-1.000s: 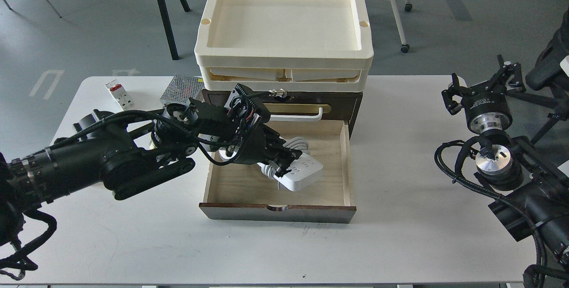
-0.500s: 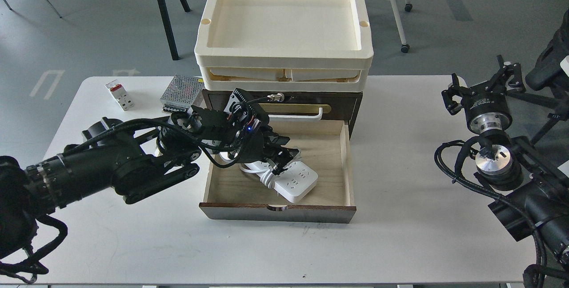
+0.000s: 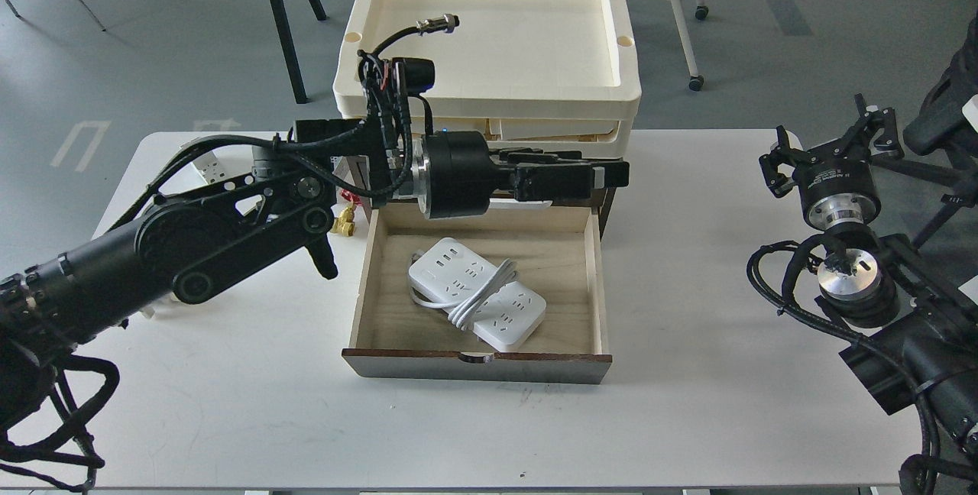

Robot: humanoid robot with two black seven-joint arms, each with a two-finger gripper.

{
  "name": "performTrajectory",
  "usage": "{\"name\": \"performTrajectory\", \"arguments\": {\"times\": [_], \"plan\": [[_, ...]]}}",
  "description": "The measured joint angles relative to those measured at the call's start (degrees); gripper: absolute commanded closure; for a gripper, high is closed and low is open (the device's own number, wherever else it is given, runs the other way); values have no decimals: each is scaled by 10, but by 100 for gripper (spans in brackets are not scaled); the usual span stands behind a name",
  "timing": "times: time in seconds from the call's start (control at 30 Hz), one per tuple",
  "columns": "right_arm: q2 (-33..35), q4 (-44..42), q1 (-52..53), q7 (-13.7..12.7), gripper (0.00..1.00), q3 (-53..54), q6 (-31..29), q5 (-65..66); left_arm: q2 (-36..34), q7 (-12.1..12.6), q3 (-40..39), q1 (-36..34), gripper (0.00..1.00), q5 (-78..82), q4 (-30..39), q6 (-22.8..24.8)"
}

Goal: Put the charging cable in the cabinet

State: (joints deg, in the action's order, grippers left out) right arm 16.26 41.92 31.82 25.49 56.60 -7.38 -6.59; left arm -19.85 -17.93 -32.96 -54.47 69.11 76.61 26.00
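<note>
Now charging cable (image 3: 477, 292) below left pincer (image 3: 603, 176)

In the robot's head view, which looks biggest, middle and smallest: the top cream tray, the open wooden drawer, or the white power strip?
1. Top cream tray and open drawer: they look close in size, and the drawer is nearer the camera, so I won't rank them.
2. Power strip: clearly smallest, lying inside the drawer.

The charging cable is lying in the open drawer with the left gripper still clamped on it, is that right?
Not quite. The charging cable does lie in the open drawer, but the left gripper has let go of it and hangs above the drawer's back edge, as the head view shows.
</note>
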Motion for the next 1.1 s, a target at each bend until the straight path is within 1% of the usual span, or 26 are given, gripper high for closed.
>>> {"name": "performTrajectory", "arguments": {"times": [0.07, 0.1, 0.2, 0.27, 0.37, 0.43, 0.53, 0.67, 0.77, 0.87, 0.93, 1.1], "plan": [[0, 0, 0, 0, 0, 0, 0, 0, 0, 2, -55, -2, 1, -61, -6, 4], [0, 0, 0, 0, 0, 0, 0, 0, -1, 7, -85, -2, 1, -96, -14, 4], [0, 0, 0, 0, 0, 1, 0, 0, -4, 34, -161, -2, 0, -207, -46, 5], [0, 0, 0, 0, 0, 1, 0, 0, -12, 57, -207, -3, 0, -296, -74, 6], [0, 0, 1, 0, 0, 1, 0, 0, -45, 75, -242, -1, 0, -425, -123, 7], [0, 1, 1, 0, 0, 1, 0, 0, -74, 78, -248, 3, 0, -501, -162, 13], [0, 1, 1, 0, 0, 1, 0, 0, -106, 79, -251, 6, 0, -593, -246, 19], [-1, 1, 1, 0, 0, 1, 0, -1, -114, 79, -251, 10, 0, -667, -381, 20], [-1, 0, 2, -1, 0, 1, 0, 0, -115, 80, -251, 16, 0, -710, -455, 20], [-1, 0, 3, -1, 0, 1, 0, 0, -110, 81, -250, 36, 0, -739, -510, 20], [-1, 0, 3, -1, 0, 1, 1, 0, -103, 81, -248, 55, 0, -746, -534, 20], [-1, 1, 3, -1, 0, 0, 1, 0, -66, 81, -243, 97, 0, -748, -551, 20]]}}
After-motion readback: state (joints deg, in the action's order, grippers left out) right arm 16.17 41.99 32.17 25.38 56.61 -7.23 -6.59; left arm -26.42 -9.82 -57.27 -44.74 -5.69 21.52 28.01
